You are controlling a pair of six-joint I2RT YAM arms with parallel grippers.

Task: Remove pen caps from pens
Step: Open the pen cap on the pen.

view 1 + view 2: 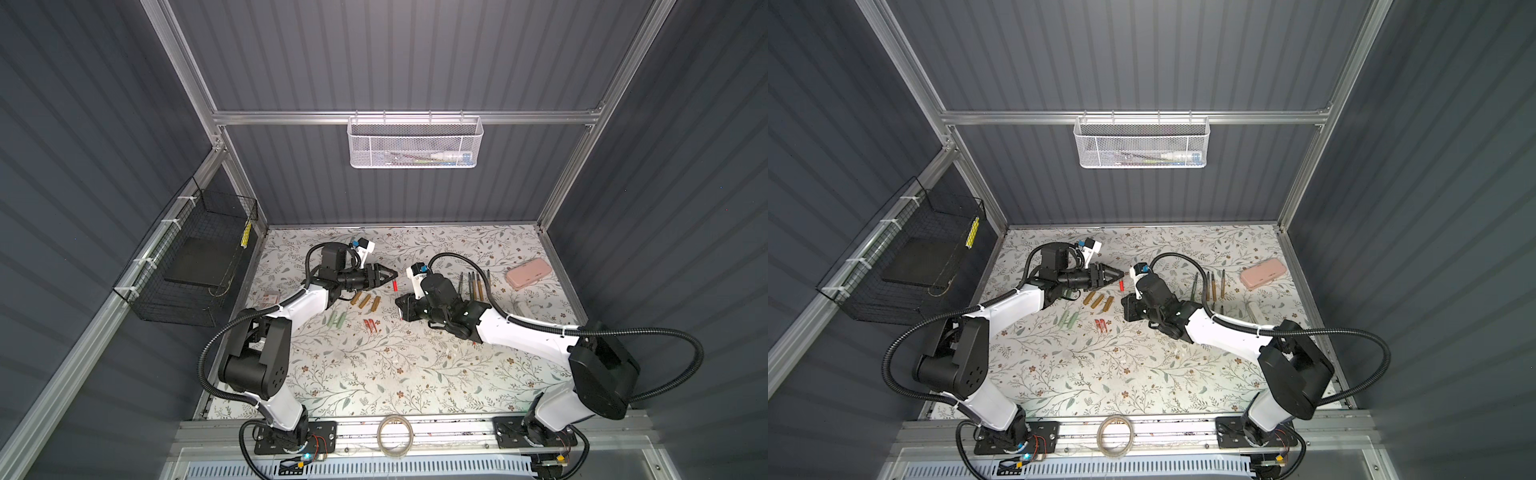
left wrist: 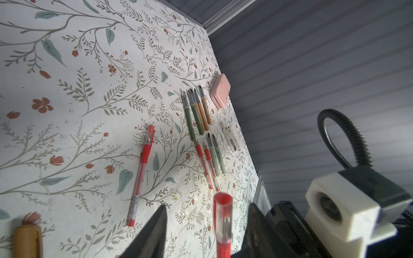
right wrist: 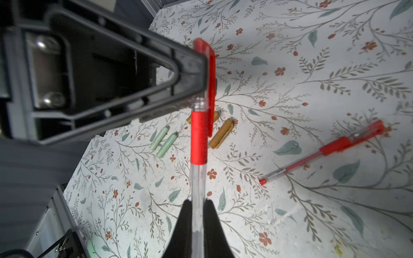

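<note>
Right wrist view: right gripper [image 3: 198,203] clenched on the clear plastic barrel of a red-trimmed stick pen [image 3: 198,138]
Cap: small red clipped plastic cap [image 3: 204,58] sits on that pen's end farthest from the right gripper
Left gripper [image 2: 207,205]: fingers parted around the cap, a gap each side
Beneath the held pen: pale green stubby caps [image 3: 164,141] and golden-brown tube caps [image 3: 221,134] loose on the floral-print table [image 3: 290,201]
Off to one side: second capped red pen [image 3: 324,149] lying flat

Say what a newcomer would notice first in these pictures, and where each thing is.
A red pen stands raised mid-table: the right hand grips its clear barrel while the open left hand straddles its red cap. Loose caps lie in rows on the floral table near the left hand. Uncapped pens lie beside a pink case at the far right.
</note>
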